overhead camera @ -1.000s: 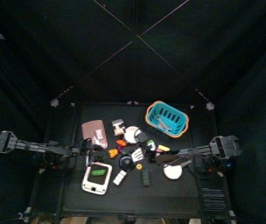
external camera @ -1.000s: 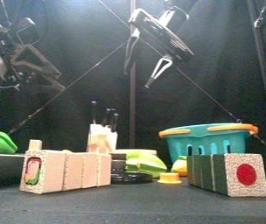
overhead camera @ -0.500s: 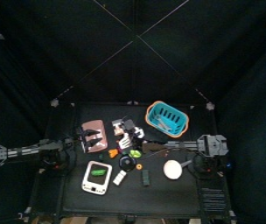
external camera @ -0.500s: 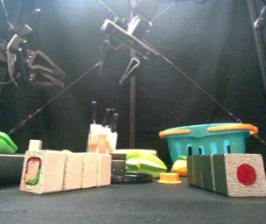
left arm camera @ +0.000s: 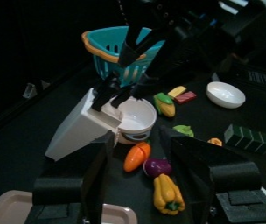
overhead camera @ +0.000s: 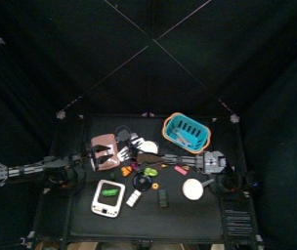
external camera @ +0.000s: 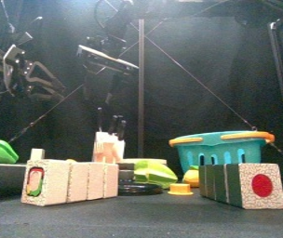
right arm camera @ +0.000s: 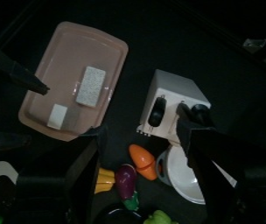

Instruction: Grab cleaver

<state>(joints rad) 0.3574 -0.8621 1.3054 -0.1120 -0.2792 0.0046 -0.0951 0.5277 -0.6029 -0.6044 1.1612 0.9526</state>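
The tray (overhead camera: 106, 146) is a flat pinkish-brown rectangle with rounded corners, lying at the table's left rear. The right wrist view looks down on the tray (right arm camera: 77, 83), which carries two small pale blocks. My right gripper (right arm camera: 145, 162) hangs open above the table with nothing between its jaws, beside the tray's edge and over the white knife block (right arm camera: 177, 101). From above, the right arm reaches across the middle and the right gripper (overhead camera: 129, 149) is next to the tray. My left gripper (left arm camera: 147, 171) is open and empty, raised at the table's left side.
A blue basket (overhead camera: 187, 129) stands at the back right. A white-framed scale with a green toy on it and a white bowl (overhead camera: 193, 190) lie near the front. Small toy vegetables (left arm camera: 138, 157) crowd the middle. Segmented blocks (external camera: 70, 181) stand at the front edge.
The right arm has swung leftward across the table to beside the tray, its jaws staying open. The left arm drew back toward the left early on and then held still.
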